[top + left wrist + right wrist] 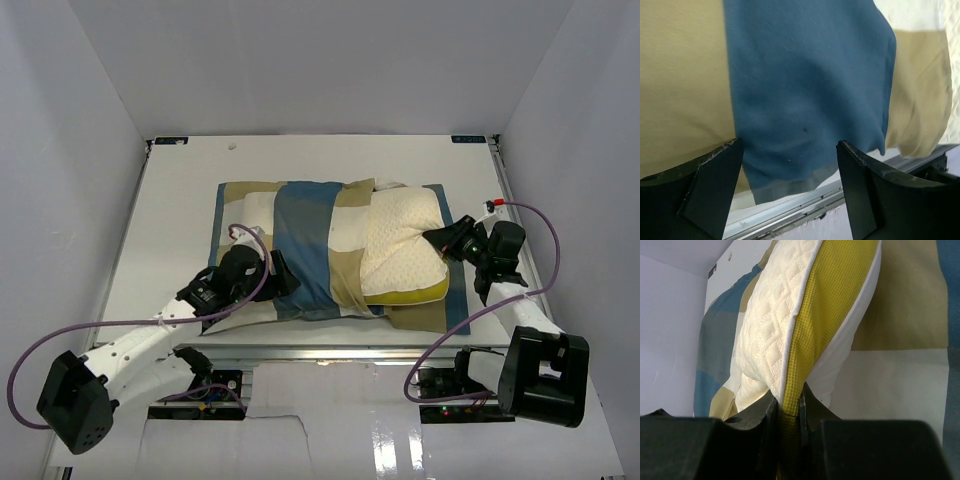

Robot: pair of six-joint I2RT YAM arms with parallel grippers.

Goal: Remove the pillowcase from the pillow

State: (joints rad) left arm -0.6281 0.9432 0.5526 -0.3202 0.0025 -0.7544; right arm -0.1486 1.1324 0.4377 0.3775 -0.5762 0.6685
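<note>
The checked pillowcase (300,245) in tan, blue and white lies across the table and covers the left part of the pillow. The cream pillow (405,245) with its yellow edging (420,293) sticks out of the case on the right. My right gripper (442,240) is shut on the pillow's yellow edge (812,340) and lifts that end. My left gripper (278,278) is open over the near edge of the pillowcase, its fingers (710,185) either side of the blue check (805,100), holding nothing.
The table's metal front rail (840,192) runs just below the cloth edge. White walls close in the table on the left, back and right. Cables loop from both arms near the front corners.
</note>
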